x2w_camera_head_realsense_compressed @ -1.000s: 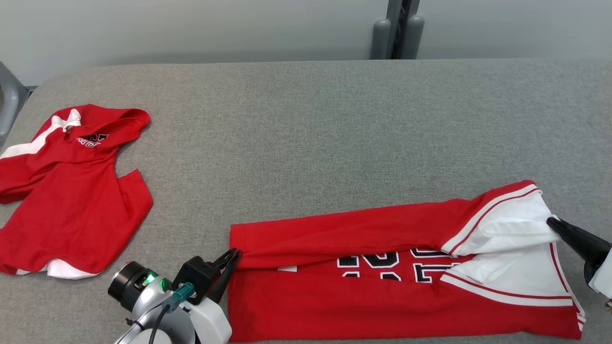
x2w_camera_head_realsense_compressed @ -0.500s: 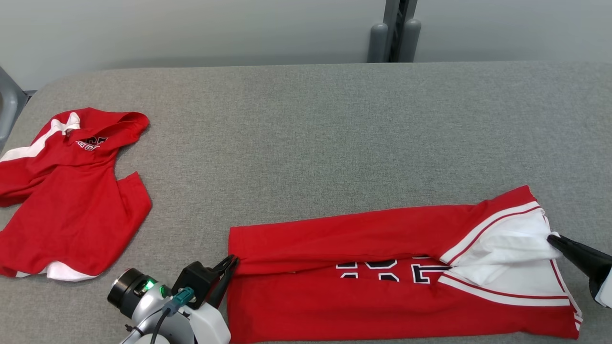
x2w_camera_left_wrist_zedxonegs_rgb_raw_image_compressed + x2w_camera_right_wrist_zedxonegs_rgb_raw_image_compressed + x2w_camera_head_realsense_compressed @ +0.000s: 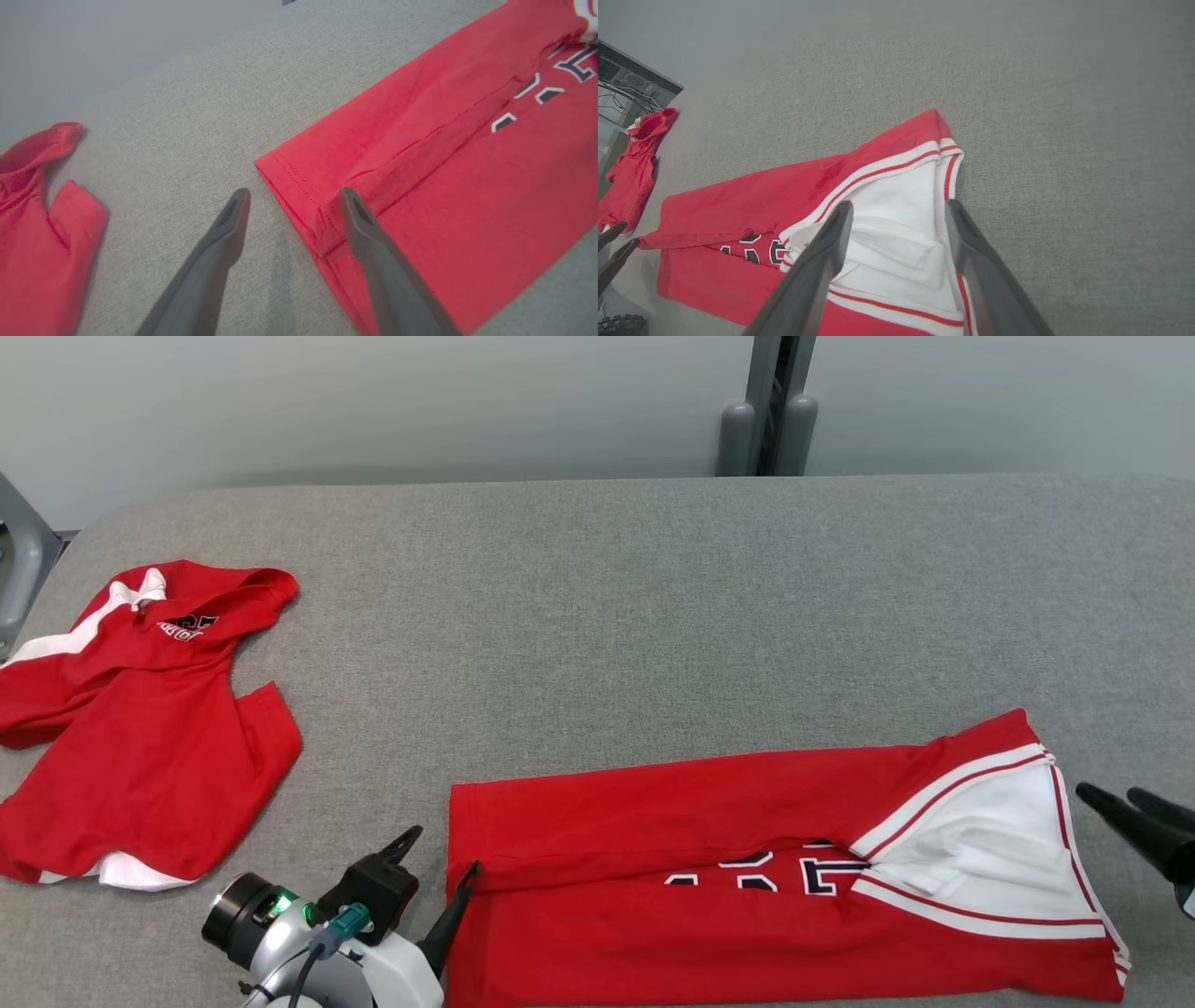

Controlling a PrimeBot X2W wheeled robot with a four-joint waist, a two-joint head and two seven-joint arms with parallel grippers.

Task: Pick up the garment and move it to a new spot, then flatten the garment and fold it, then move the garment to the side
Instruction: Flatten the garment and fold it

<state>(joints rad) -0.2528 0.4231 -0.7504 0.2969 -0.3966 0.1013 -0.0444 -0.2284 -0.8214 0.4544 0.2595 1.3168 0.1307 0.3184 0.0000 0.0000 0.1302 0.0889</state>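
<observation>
partly hidden by its own fold, garment (image 3: 709,803) lettering (image 3: 784,875); left gripper (image 3: 444,849) and right gripper (image 3: 1108,792) released.

One grey cloth-covered table (image 3: 597,597). On it are two red fabric garments: a long folded red jersey with a white panel and dark numerals (image 3: 653,821) at the table's near edge, and a crumpled red-and-white top (image 3: 140,747) at its left end. Two dark long-fingered grippers are over the table's near edge: the left gripper (image 3: 441,849) and the right gripper (image 3: 1109,793). Two rounded grey posts (image 3: 735,439) stand behind its far edge.
</observation>
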